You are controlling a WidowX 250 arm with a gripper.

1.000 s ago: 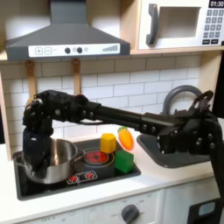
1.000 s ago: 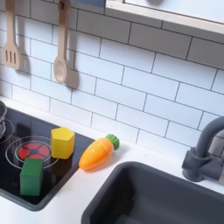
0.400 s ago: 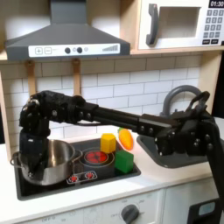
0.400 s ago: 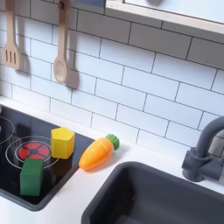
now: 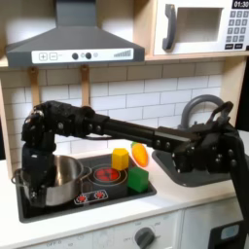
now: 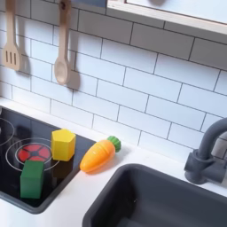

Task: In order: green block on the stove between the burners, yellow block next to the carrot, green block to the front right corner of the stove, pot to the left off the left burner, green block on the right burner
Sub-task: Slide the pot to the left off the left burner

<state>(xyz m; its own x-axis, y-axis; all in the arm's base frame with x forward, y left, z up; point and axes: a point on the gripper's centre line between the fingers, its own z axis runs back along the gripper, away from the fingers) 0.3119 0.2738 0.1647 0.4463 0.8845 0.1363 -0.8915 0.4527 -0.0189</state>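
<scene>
Pot at the stove's left edge, blocks on the right.
In the first exterior view the gripper (image 5: 36,177) meets the pot (image 5: 53,182) rim at seven o'clock, finger state unclear; the green block (image 5: 138,179) sits by the stove (image 5: 107,197) front-right corner, the yellow block (image 5: 120,159) near the carrot (image 5: 140,154).

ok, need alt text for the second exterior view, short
A small green cube sits at the front corner of a glossy black toy cooktop, beside a red ring burner. A yellow cube stands behind it near the cooktop's edge, and an orange toy carrot lies on the white counter by a dark sink.
</scene>
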